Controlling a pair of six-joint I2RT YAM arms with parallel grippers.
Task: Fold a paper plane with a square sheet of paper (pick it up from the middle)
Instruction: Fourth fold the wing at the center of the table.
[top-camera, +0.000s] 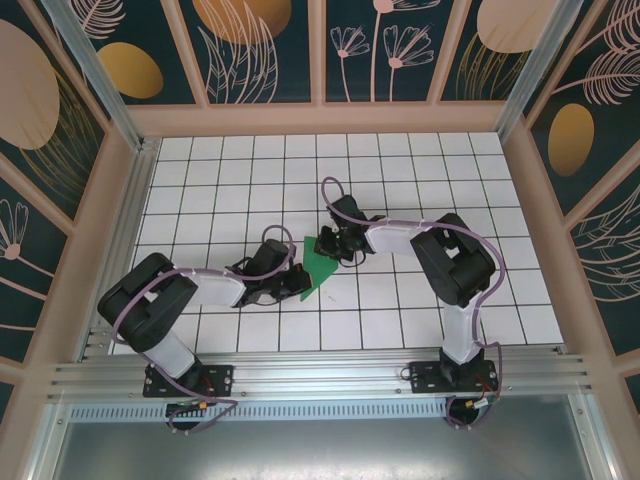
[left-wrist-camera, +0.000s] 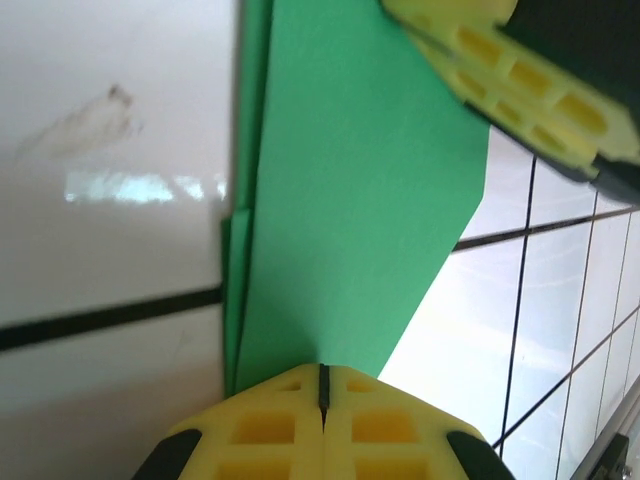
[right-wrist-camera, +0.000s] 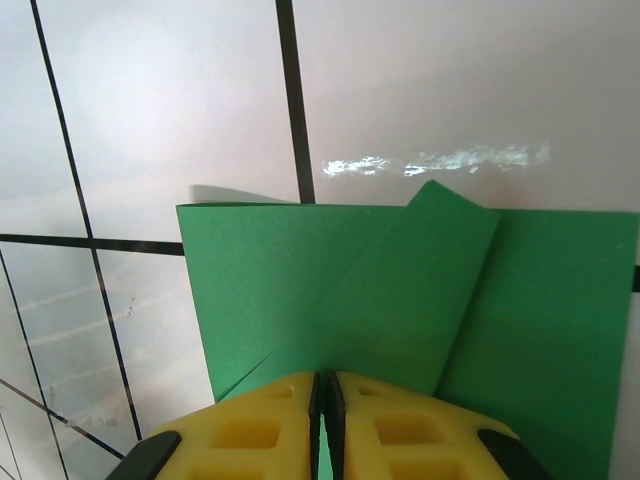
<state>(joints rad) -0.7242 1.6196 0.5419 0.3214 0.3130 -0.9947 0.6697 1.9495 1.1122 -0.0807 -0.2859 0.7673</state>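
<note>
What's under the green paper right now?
White tiled table shows beside the green paper; a folded flap lies on top. Anything directly beneath is covered.

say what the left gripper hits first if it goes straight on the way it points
The left gripper is shut on the green paper, so it would push into that first. Beyond, just right of its line, are the fingers of the right gripper; depth unclear, so contact is only possible.

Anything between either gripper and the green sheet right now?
Nothing visible. The left gripper is shut directly on one edge of the partly folded green sheet. The right gripper is shut on a folded edge at the far side. Each gripper's pads meet the paper with nothing in between.
</note>
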